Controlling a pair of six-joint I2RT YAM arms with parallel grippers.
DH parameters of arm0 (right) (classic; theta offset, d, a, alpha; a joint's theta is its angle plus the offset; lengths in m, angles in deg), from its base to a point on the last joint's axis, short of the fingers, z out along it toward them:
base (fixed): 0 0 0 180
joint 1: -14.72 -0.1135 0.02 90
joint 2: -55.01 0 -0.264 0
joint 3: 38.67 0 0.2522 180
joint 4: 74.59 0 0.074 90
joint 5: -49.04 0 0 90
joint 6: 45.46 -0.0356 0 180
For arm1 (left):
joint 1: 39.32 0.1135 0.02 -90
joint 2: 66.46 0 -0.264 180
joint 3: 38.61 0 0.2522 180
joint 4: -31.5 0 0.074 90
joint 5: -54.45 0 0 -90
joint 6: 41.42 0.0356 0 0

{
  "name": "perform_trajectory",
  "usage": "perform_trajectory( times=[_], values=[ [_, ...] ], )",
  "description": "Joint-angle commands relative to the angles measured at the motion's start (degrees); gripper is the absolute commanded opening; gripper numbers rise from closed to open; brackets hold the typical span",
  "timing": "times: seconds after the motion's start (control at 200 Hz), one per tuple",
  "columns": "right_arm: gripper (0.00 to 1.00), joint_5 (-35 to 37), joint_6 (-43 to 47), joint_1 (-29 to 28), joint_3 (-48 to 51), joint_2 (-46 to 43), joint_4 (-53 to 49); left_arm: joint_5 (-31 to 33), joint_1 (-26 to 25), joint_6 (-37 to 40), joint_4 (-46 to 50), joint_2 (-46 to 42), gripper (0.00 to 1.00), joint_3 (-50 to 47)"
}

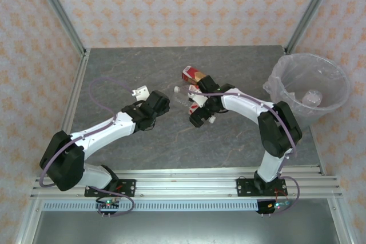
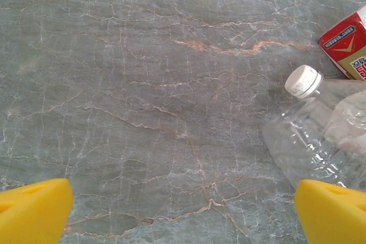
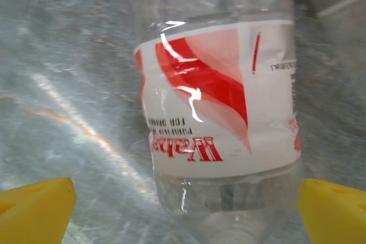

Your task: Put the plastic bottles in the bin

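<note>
Yellow fingertips (image 3: 34, 207) of the right gripper (image 3: 183, 215) are kept wide apart on either side of a clear plastic bottle with red-and-white label (image 3: 217, 101), laid on the grey marbled table (image 3: 57, 84). The left gripper (image 2: 183, 215) is also spread, near a white-capped clear bottle (image 2: 320, 135). One bottle (image 1: 313, 96) is seen inside the round pale bin (image 1: 337, 107).

Both arms are the same build: white link shells (image 1: 106, 131), black joint housings (image 1: 63, 161). Left pincer (image 1: 153, 106) and right pincer (image 1: 200, 107) read as black blocks from above. Fingers (image 2: 34, 210) are plain yellow, blunt wedge tips, matte, no markings. The right pincer's pair (image 3: 331, 210) looks the same. Purple-grey cable (image 1: 92, 90) leaves just behind each pincer, loops free, then hugs the arm. At the far end from the pincers: black base plates (image 1: 123, 187) with red wires, plus a small board (image 1: 107, 203) with a lit LED below each.
</note>
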Motion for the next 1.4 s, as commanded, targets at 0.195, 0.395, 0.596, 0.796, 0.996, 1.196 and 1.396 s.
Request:
perform_trajectory(
  times=[0.195, 0.395, 0.596, 0.796, 0.996, 1.196, 1.396],
  values=[
    [1.00, 4.1, -8.3, -0.6, 5.5, -4.3, 13.0, 1.4, 0.5, -0.9, 1.8, 1.8, 1.00, 2.4],
    [1.00, 10.2, -11.7, -3.7, 5.4, -1.2, 15.2, 1.7, 0.5, -0.8, 2.0, 1.9, 1.00, 2.7],
    [0.98, 10.4, -11.8, -5.7, 5.2, 2.1, 19.6, -1.6, 2.7, -2.6, 0.5, 1.9, 1.00, 0.9],
    [0.96, 8.0, -8.4, -5.9, 1.2, 5.8, 15.0, -2.2, 4.3, -3.2, 0.8, 0.6, 1.00, -0.9],
    [0.92, 8.8, -11.1, -6.0, -0.5, 9.1, 19.1, -4.1, 8.3, -4.8, 0.8, -0.4, 1.00, -3.3],
    [0.84, 7.5, -10.2, -6.2, -5.2, 13.1, 17.0, -5.9, 12.0, -3.7, 0.7, -3.0, 1.00, -5.0],
    [0.80, 11.3, -8.1, -7.1, -8.8, 16.1, 13.3, -5.2, 12.6, -3.8, 1.1, -4.0, 1.00, -5.8]
  ],
)
